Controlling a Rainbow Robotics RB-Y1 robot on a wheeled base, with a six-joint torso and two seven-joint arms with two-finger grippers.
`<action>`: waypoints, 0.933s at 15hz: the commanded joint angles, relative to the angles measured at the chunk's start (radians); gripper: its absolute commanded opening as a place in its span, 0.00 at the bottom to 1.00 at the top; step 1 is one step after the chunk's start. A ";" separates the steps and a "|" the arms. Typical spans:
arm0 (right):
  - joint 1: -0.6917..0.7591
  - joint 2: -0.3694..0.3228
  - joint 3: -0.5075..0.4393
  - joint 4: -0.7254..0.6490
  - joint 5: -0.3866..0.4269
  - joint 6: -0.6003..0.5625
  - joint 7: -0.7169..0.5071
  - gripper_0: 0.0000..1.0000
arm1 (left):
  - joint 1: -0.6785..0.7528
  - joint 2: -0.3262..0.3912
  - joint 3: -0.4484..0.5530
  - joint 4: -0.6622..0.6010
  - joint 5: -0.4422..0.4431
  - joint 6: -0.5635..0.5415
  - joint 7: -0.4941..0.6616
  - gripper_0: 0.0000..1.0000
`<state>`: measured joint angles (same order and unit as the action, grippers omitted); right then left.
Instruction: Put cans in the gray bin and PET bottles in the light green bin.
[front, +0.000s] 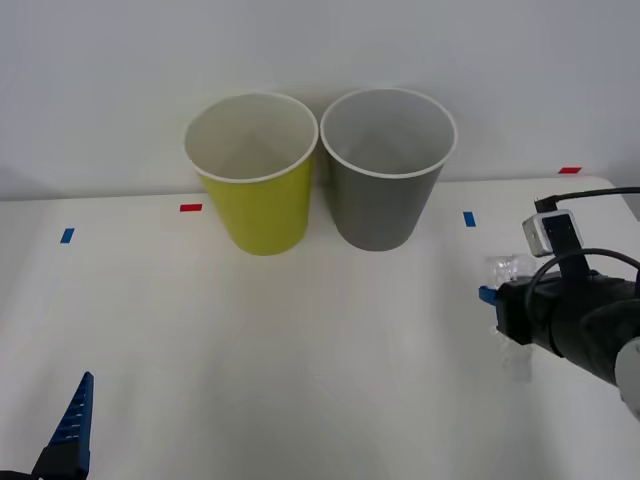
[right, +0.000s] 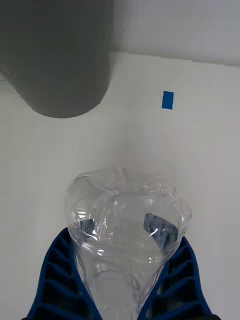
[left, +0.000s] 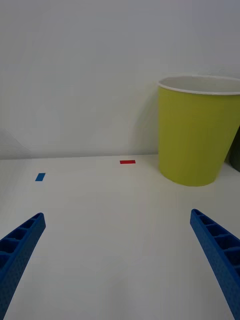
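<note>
Clamped in the right claw (right: 122, 295), crinkled PET bottle (right: 125, 225), at the bench's (front: 300, 350) right side; front view barely reveals it. Left claw (left: 120, 260) gaping wide, near left. Far centre: light green bin (front: 255, 180) beside gray bin (front: 385, 175).

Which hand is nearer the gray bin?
The right hand, shut on the PET bottle, beside the gray bin. The left hand hangs open near the table's front-left corner.
</note>
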<state>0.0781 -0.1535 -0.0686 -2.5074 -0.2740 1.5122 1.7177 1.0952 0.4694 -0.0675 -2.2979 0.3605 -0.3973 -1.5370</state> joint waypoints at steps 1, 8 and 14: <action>0.002 0.037 0.007 -0.050 0.013 -0.006 0.049 0.00 | 0.000 0.000 0.000 0.000 0.000 0.000 0.000 1.00; 0.002 0.060 0.133 -0.065 0.090 -0.164 0.026 0.00 | 0.000 0.000 0.000 0.000 0.000 0.000 0.000 1.00; -0.001 0.095 0.185 -0.094 0.139 -0.188 0.016 0.00 | 0.000 0.000 0.000 0.000 0.000 0.000 0.000 1.00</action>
<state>0.0765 -0.0708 0.1104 -2.5922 -0.1325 1.3261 1.7339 1.0952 0.4694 -0.0675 -2.2979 0.3605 -0.3973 -1.5370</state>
